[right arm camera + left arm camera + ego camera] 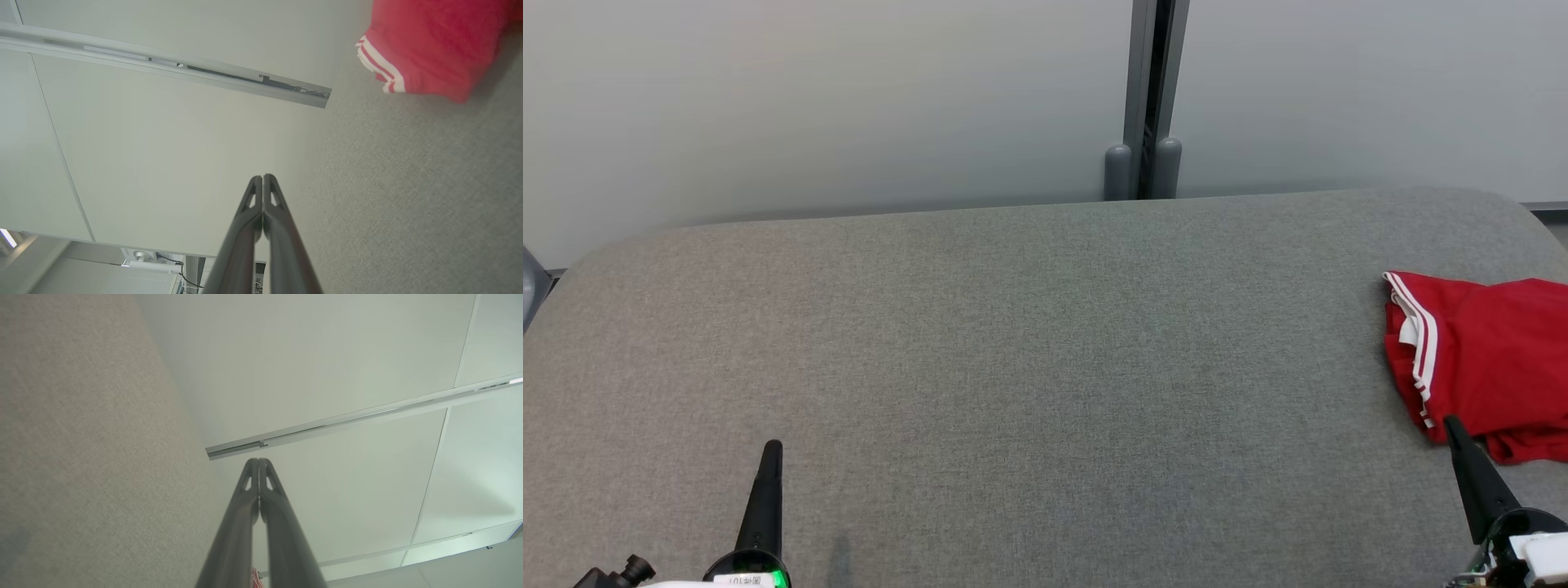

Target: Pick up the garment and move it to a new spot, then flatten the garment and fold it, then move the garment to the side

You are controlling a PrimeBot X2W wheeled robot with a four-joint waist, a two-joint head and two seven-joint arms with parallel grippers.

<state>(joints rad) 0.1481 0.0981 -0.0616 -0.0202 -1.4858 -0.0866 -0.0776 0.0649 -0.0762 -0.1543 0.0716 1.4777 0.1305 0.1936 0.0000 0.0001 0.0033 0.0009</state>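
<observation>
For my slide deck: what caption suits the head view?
Red garment lies at the grey table's right edge; left gripper and right gripper both shut, holding nothing.

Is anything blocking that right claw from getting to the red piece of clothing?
Nothing visible does. The right claw, shut, is close to the red garment. The right wrist view shows bare grey tabletop between them.

Left gripper (770, 451) at seven o'clock points to twelve, fingers pressed together. Right gripper (1452, 425) at five o'clock is likewise closed, leaning toward eleven.
</observation>
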